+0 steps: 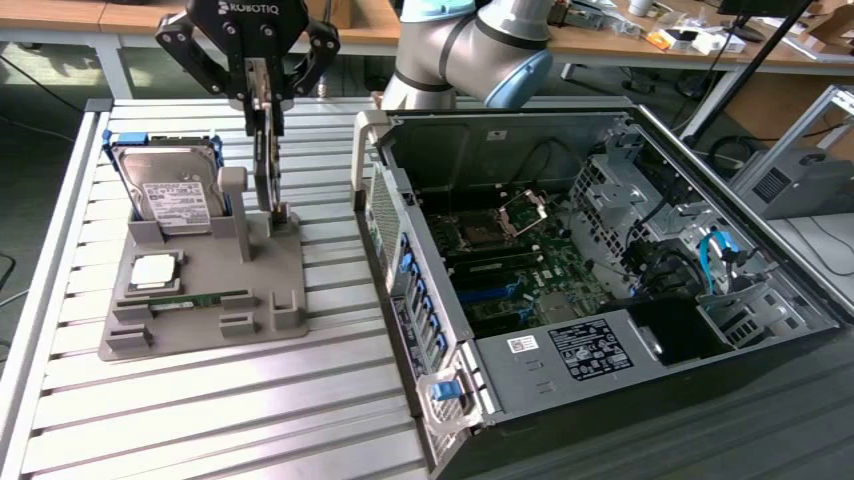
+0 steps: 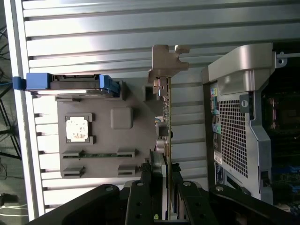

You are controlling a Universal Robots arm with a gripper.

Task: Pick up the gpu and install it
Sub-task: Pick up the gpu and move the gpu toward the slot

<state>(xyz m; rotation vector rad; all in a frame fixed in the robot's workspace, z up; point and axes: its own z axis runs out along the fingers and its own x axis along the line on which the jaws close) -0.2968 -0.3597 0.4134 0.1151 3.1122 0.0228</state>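
Observation:
The gpu (image 1: 274, 170) stands on edge as a thin upright card at the right side of the grey parts holder (image 1: 200, 325). Its lower edge is down at the holder's slot, beside a grey post. My gripper (image 1: 267, 105) comes down from above, its black fingers shut on the card's upper part. In the wrist view the gpu (image 2: 167, 117) is a thin line running away from my gripper (image 2: 167, 176). The metal end bracket (image 2: 166, 58) is at its far end, and a finger presses on each face. The open computer case (image 1: 601, 260) lies at the exterior view's right, motherboard (image 1: 521, 270) exposed.
On the holder (image 2: 105, 101) stand a silver hard drive (image 1: 174, 190) in blue rails, a square processor (image 1: 154, 270) and a slim green memory stick (image 1: 187, 298). The case's raised side wall (image 1: 400, 260) is close to the holder. All of it sits on a slatted metal table (image 1: 200, 420).

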